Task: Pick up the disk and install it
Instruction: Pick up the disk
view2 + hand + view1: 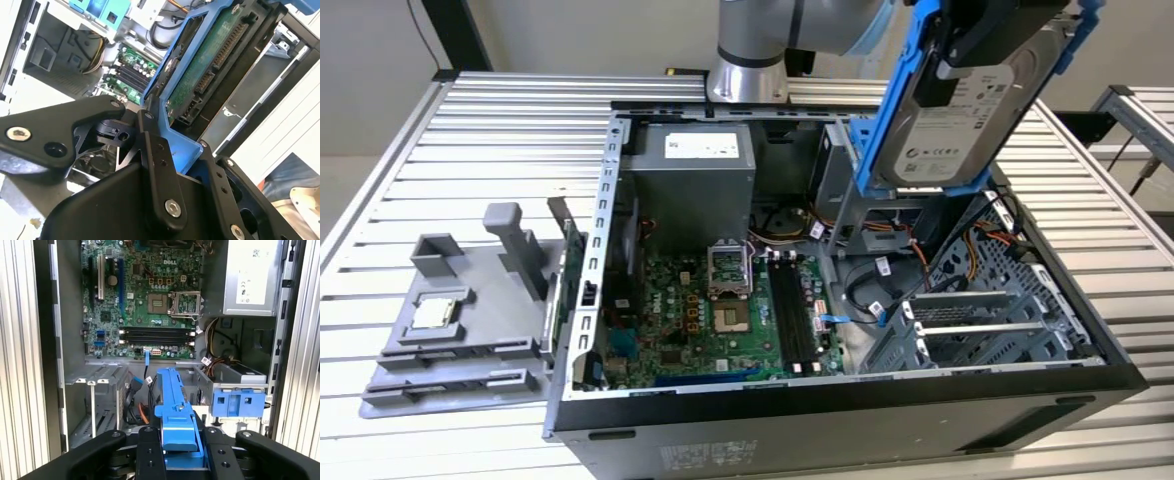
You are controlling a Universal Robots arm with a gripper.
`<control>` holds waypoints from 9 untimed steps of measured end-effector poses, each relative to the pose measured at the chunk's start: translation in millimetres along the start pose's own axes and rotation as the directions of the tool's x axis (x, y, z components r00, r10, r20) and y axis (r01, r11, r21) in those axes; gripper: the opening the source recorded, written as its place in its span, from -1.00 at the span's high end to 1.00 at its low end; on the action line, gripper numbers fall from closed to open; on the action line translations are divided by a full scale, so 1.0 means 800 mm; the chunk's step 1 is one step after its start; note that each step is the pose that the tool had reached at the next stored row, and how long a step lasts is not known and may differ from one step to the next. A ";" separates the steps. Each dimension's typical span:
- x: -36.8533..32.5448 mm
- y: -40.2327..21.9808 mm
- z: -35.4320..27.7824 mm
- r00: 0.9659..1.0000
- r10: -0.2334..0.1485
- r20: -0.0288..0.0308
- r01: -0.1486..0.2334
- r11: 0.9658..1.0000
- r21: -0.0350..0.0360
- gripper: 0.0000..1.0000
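- The gripper [983,40] is clamping the disk [958,115]. Both wrist views are showing its two black fingers [148,450] pressing against opposite sides of the disk's blue frame.
- The disk is hanging in the air, touching nothing but the gripper. It is tilted, with its white label facing the exterior camera.
- It is hovering over the open computer case [854,400], above the part of the case toward the exterior view's right, where cables [947,245] are lying around a metal cage.
- In the second wrist view the disk's underside is showing, with its green circuit board [210,60] and a row of connector pins.
- In the first wrist view the blue edge of the frame is pointing down toward the inside of the case. A blue bracket [239,402] is sitting on a grey cage just beside it.
- The case is lying on its side on a slatted metal table [480,130] with its open side facing up. A green motherboard [707,310] and a grey power supply [694,170] are showing inside.
- A grey plastic stand [467,375] is sitting on the table beside the case, on the exterior view's left, and it is carrying a small square chip [434,312].
- The arm's grey column [754,50] is standing behind the case.
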State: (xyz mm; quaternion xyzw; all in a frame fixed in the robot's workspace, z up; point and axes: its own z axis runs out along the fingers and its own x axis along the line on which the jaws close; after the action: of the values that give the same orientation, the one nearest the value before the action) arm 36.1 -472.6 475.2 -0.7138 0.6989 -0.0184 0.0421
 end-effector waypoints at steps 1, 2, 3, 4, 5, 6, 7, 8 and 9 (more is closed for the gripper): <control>0.0013 -0.0001 0.0000 1.000 0.000 0.000 0.000 1.000 0.000 1.00; 0.0029 -0.0002 -0.0001 1.000 0.000 0.000 0.000 1.000 0.000 1.00; 0.0043 -0.0001 -0.0001 1.000 0.000 0.000 0.000 1.000 0.000 1.00; 0.0055 -0.0001 -0.0002 1.000 0.000 0.000 0.000 1.000 0.000 1.00; 0.0066 -0.0001 -0.0002 1.000 0.000 0.000 0.000 1.000 0.000 1.00; 0.0077 -0.0001 -0.0002 1.000 0.000 0.000 0.000 1.000 0.000 1.00; 0.0086 -0.0001 -0.0003 1.000 0.000 0.000 0.000 1.000 0.000 1.00; 0.0093 0.0000 -0.0003 1.000 0.000 0.000 0.000 1.000 0.000 1.00; 0.0100 0.0000 -0.0003 1.000 0.000 0.000 0.000 1.000 0.000 1.00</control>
State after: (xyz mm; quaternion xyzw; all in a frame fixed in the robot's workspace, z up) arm 36.2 -480.6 475.1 -0.7137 0.6989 -0.0184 0.0421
